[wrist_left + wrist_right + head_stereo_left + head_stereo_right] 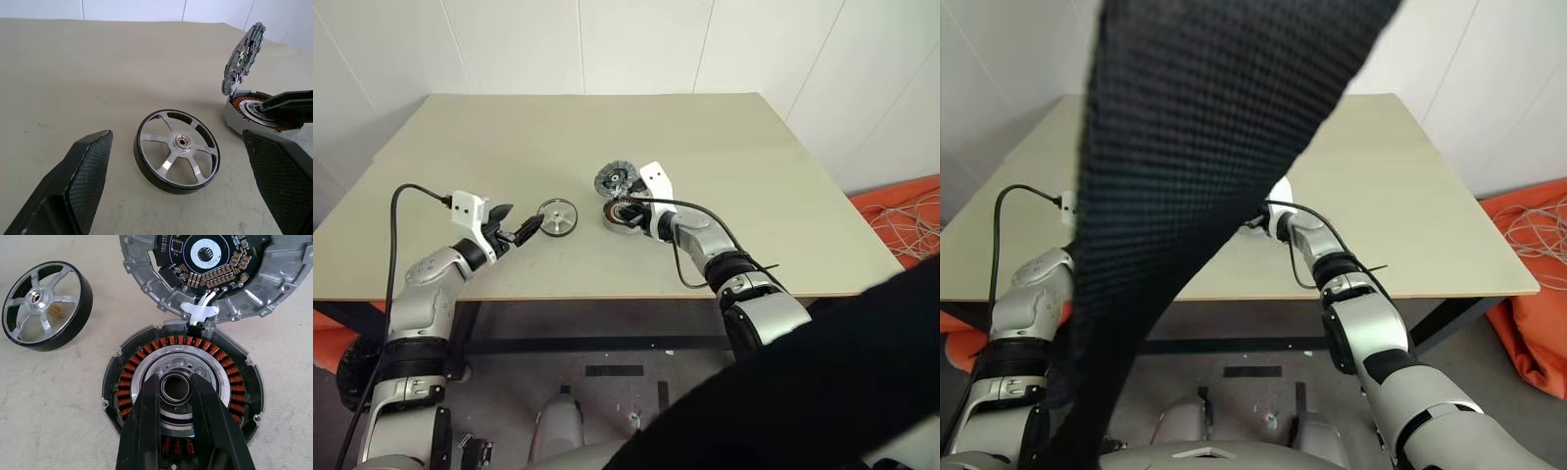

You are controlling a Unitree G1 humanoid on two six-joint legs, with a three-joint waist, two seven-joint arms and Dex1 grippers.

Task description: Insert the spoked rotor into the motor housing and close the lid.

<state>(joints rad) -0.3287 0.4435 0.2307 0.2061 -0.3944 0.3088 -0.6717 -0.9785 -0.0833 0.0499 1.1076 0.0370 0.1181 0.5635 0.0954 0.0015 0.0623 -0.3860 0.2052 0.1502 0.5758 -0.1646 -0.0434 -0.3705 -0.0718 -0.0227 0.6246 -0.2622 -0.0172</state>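
lid (205, 269) open (markings unreadable)

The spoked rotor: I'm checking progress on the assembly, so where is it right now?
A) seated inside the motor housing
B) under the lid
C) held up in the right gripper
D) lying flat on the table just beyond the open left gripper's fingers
D: the spoked rotor lies flat on the table, apart from the motor housing, with the left gripper open just short of it.

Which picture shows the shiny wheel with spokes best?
The left wrist view: the flat silver, dark-rimmed spoked rotor lies close and whole there. The right wrist view has it smaller, in a corner; the left eye view, tiny.
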